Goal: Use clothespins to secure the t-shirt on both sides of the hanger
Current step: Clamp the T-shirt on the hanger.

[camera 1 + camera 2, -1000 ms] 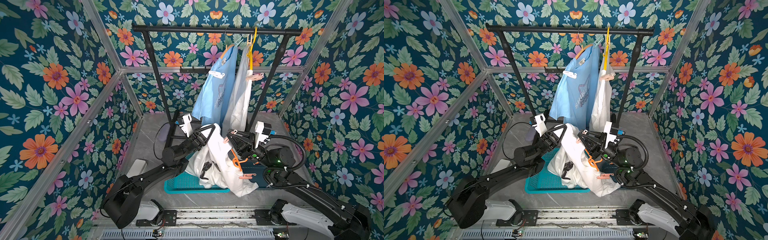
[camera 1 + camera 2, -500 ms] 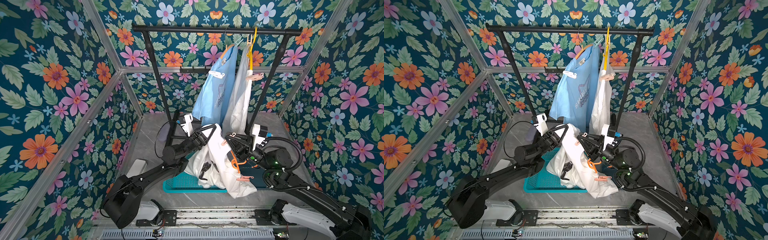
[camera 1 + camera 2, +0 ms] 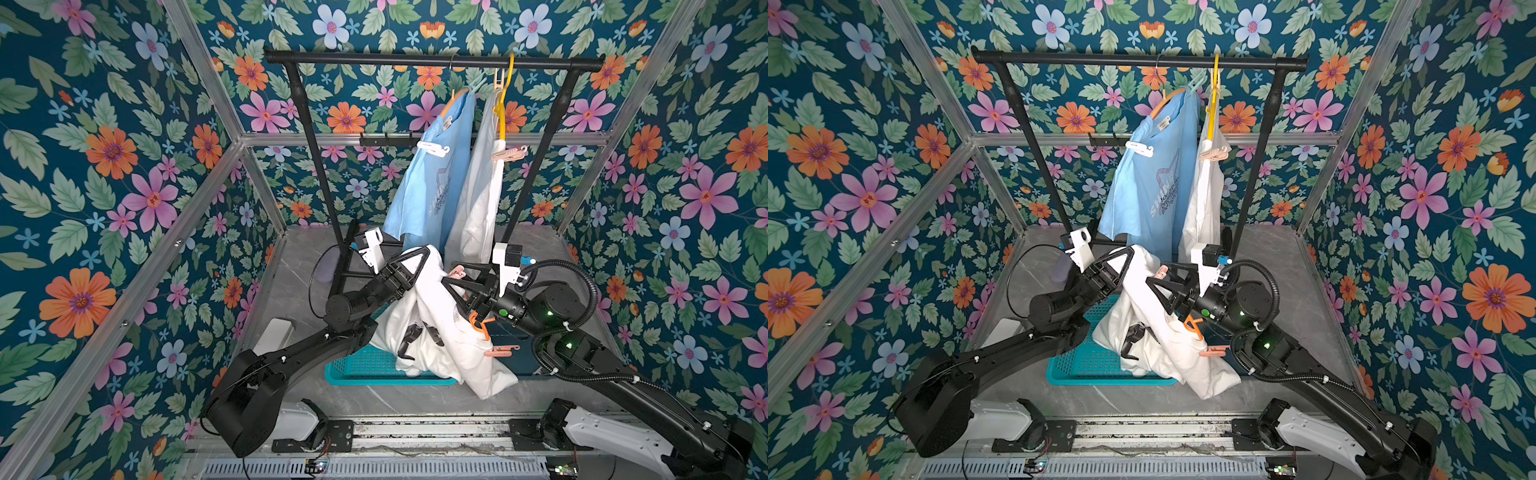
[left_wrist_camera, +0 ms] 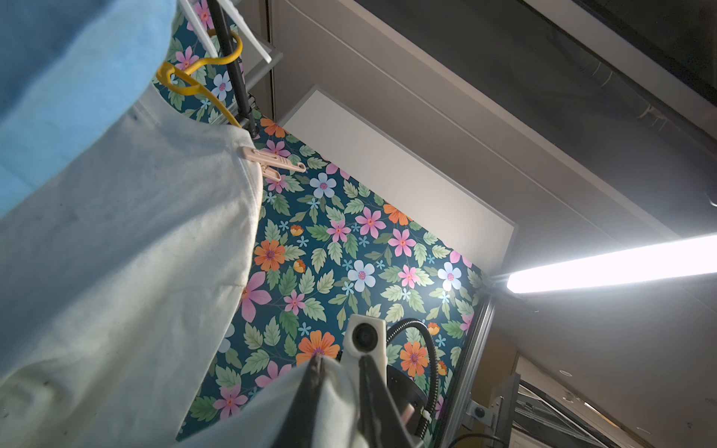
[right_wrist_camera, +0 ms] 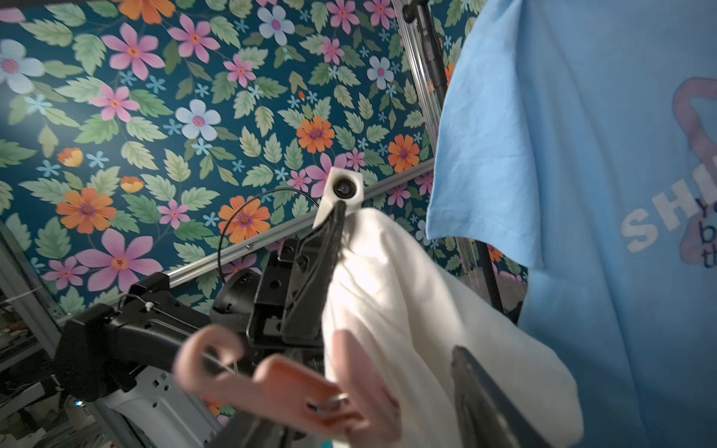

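A white t-shirt (image 3: 440, 332) hangs bunched over an orange hanger (image 3: 478, 323) above the basket in both top views. My left gripper (image 3: 426, 251) is shut on the shirt's raised shoulder, and cloth fills its jaws in the left wrist view (image 4: 337, 362). My right gripper (image 3: 449, 273) faces it with jaws wide open. A pink clothespin (image 3: 457, 272) sits between them at the cloth's edge. It is blurred in the right wrist view (image 5: 295, 384), so I cannot tell whether it bites the cloth. A second pink clothespin (image 3: 500, 352) is clipped at the hanger's lower end.
A black rack (image 3: 432, 60) stands behind, carrying a blue shirt (image 3: 432, 187) with a white peg (image 3: 432, 147) and a white shirt on a yellow hanger (image 3: 503, 104) with a pink peg (image 3: 509, 153). A teal basket (image 3: 361, 365) lies on the floor.
My right gripper, shut around the pink clothespin before, has sprung open. My right arm has shifted slightly left, and the shirt's lower end slightly right and down.
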